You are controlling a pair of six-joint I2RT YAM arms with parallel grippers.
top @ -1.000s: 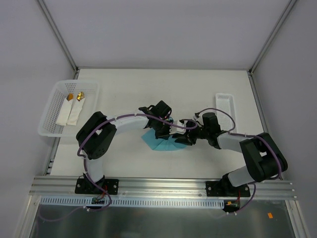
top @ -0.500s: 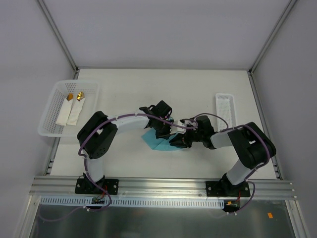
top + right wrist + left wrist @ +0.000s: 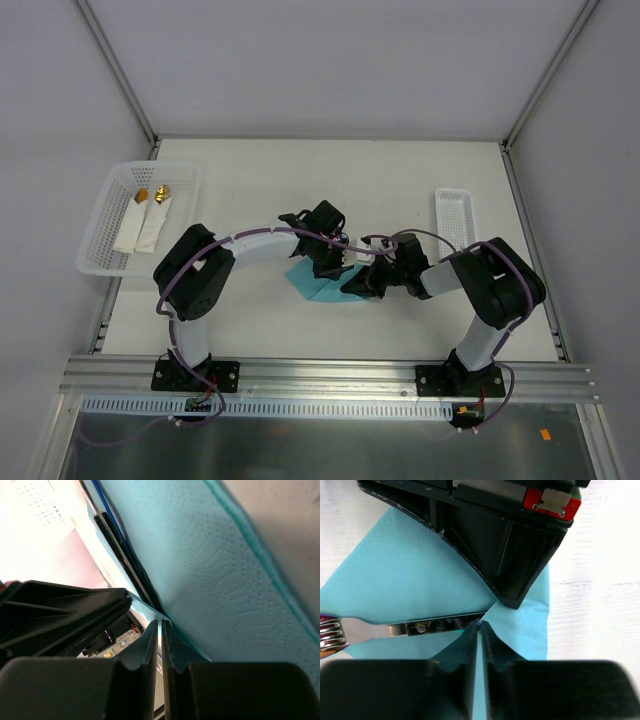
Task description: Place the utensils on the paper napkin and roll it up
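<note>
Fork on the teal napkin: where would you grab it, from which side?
I'd take the fork mid-handle, from straight above, fingers across its narrow width. It lies flat on the napkin, and the left gripper and right gripper crowd its tail end.

I count one paper napkin (image 3: 318, 285), one fork (image 3: 395, 628) in view, two white rolled napkins (image 3: 148, 226), two gold tips (image 3: 163, 190), one basket (image 3: 100, 256), one narrow tray (image 3: 455, 215), two arms (image 3: 255, 241).

The paper napkin (image 3: 410, 575) is rendered teal-blue, embossed with fine dots. The utensil (image 3: 395, 628) is silvery, its head seemingly tinted purplish-pink. The left end effector (image 3: 479, 626) and right end effector (image 3: 160, 623) are coloured black; the bench (image 3: 600, 605) white.
</note>
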